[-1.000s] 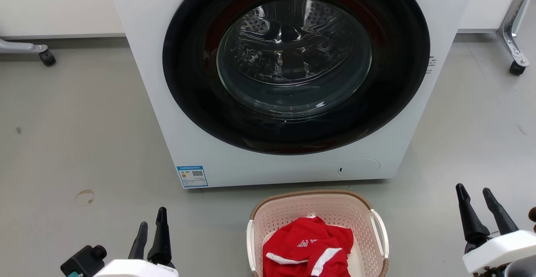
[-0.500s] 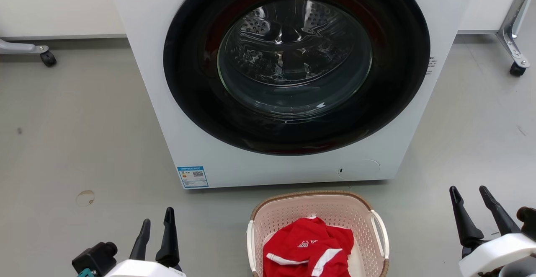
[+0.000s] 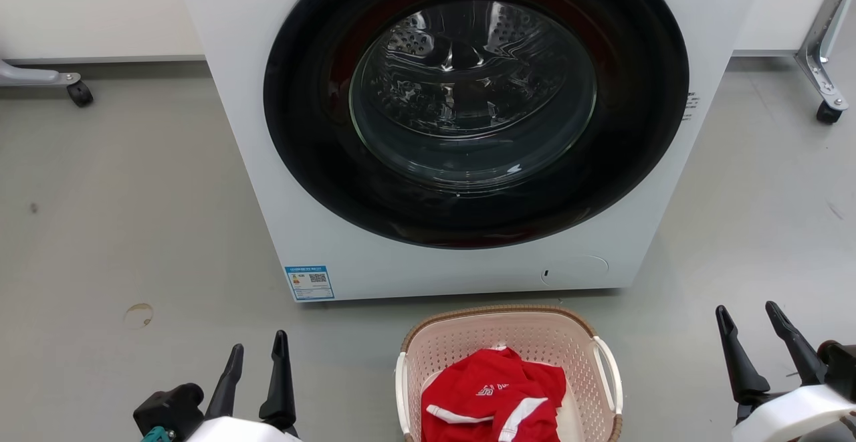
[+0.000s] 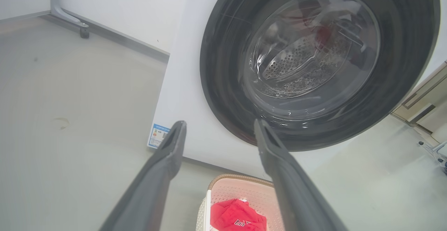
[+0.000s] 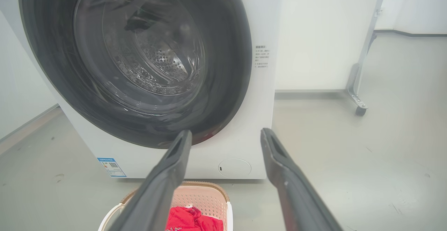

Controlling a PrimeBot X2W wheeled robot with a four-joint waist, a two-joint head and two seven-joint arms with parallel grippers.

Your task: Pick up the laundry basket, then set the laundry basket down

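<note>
While the laundry basket (image 3: 461, 345) sits where it was on the floor (image 3: 100, 228), just in front of the washing machine (image 3: 254, 181) with a red garment (image 3: 495, 395) bundled inside, both my arms have crept inward over the last second. My left hand (image 3: 257, 340) has slid toward the basket and its fingers (image 3: 279, 375) have stayed wide open; my right hand (image 3: 744, 307) has drifted in a little and dropped slightly. Neither touches anything yet. Each is well apart from its white side handle (image 3: 612, 375), so I judge this as the approach, with the pick-up not begun. Both hands are open and empty, pointing forward toward the machine, one on either side of the basket. In both wrist views the basket lies low at the bottom edge, so I reckon the hands must tilt down and close in on the handles next.
</note>
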